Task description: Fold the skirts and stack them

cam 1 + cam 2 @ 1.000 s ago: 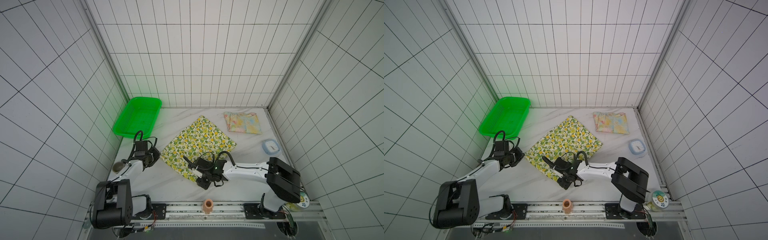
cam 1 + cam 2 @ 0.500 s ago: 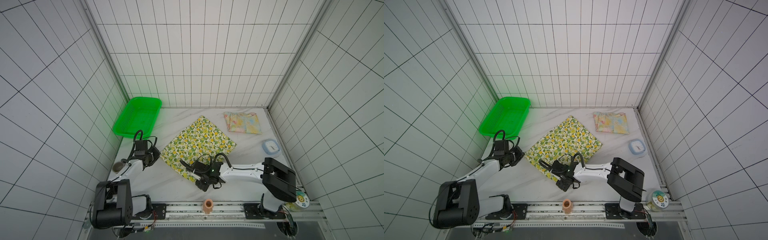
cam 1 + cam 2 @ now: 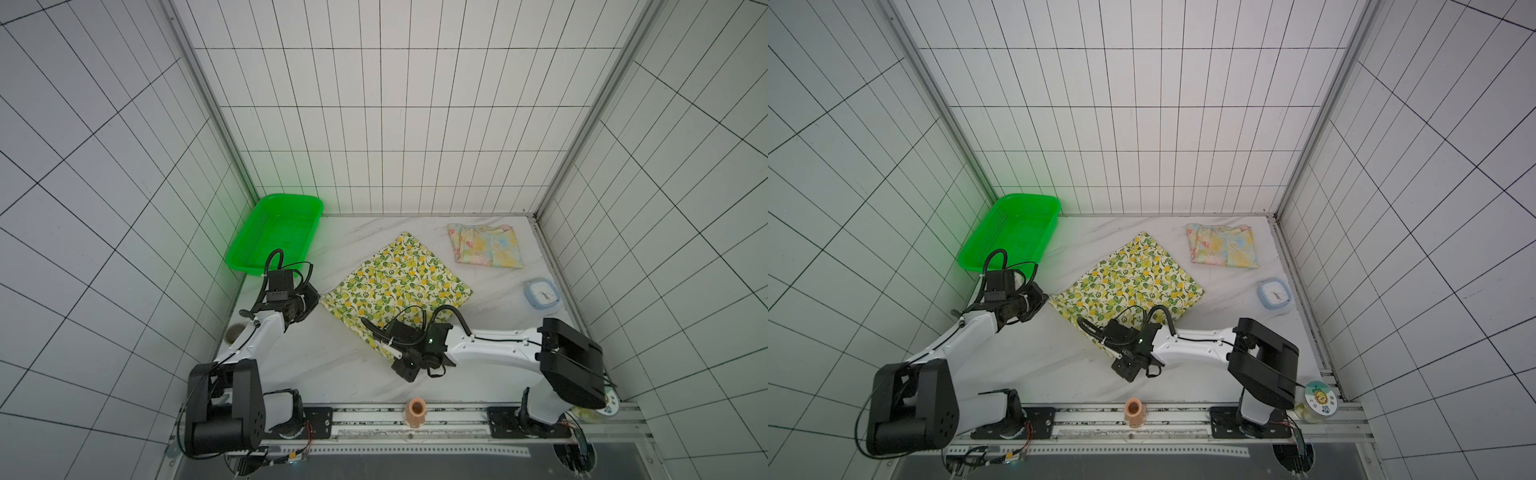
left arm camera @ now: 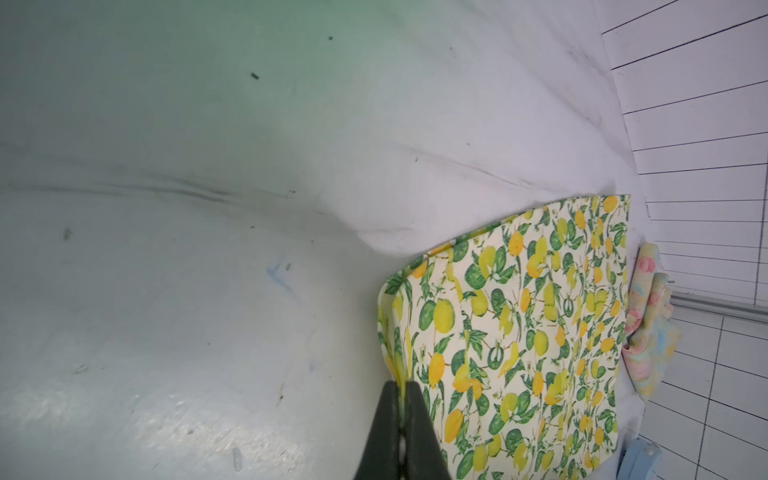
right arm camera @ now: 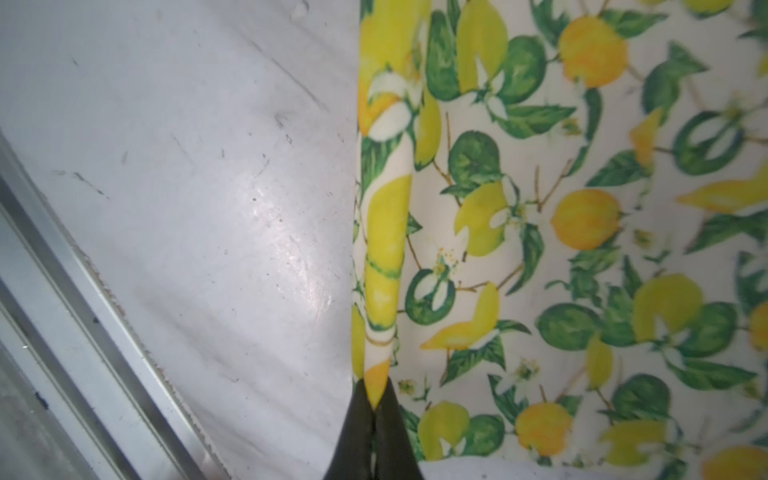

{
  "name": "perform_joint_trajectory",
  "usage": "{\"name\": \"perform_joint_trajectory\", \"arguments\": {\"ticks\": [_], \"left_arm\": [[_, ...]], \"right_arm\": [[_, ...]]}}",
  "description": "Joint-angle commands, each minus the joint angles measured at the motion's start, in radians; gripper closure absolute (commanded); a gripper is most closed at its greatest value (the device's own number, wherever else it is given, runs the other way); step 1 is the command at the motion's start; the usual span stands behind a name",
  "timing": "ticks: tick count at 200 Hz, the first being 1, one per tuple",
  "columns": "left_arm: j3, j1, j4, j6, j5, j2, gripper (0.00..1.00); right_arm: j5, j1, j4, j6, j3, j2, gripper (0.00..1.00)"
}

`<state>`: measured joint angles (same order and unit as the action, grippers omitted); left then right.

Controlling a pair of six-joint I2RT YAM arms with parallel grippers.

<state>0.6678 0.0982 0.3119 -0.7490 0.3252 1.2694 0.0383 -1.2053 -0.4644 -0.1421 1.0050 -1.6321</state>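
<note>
The lemon-print skirt (image 3: pixel 399 286) (image 3: pixel 1129 282) lies flat as a diamond in the middle of the marble table. My left gripper (image 3: pixel 319 300) (image 3: pixel 1045 298) is shut on its left corner; the left wrist view shows the hem pinched between the fingertips (image 4: pixel 402 384) and the cloth (image 4: pixel 519 332) spreading beyond. My right gripper (image 3: pixel 390 352) (image 3: pixel 1116 353) is shut on the near corner, where a raised fold of the skirt (image 5: pixel 582 208) runs into the closed tips (image 5: pixel 376 399). The pastel flowered skirt (image 3: pixel 486 246) (image 3: pixel 1223 246) (image 4: pixel 648 332) lies folded at the back right.
A green basket (image 3: pixel 274 232) (image 3: pixel 1009 232) stands at the back left. A pale blue square clock (image 3: pixel 540 294) (image 3: pixel 1274 294) lies at the right edge. A peach cup (image 3: pixel 416 411) sits on the front rail, a round tin (image 3: pixel 1318 399) at the front right.
My right gripper has closed on the near corner of the lemon skirt. The left gripper has kept its hold and has risen a little.
</note>
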Motion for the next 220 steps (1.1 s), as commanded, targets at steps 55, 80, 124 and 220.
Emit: {"name": "perform_joint_trajectory", "arguments": {"ticks": [55, 80, 124, 220], "left_arm": [[0.156, 0.006, 0.044, 0.017, -0.044, -0.02, 1.0], [0.162, 0.01, 0.057, 0.02, -0.051, -0.031, 1.0], [0.168, 0.04, 0.074, 0.051, 0.001, -0.03, 1.0], [0.283, 0.134, 0.141, 0.1, 0.048, -0.021, 1.0]], "right_arm": [[0.042, -0.01, -0.106, 0.032, 0.134, 0.117, 1.0], [0.016, -0.01, -0.1, 0.028, 0.144, 0.128, 1.0], [-0.021, -0.01, -0.097, 0.026, 0.188, 0.111, 1.0], [-0.045, 0.033, -0.077, 0.015, 0.192, 0.166, 1.0]]}}
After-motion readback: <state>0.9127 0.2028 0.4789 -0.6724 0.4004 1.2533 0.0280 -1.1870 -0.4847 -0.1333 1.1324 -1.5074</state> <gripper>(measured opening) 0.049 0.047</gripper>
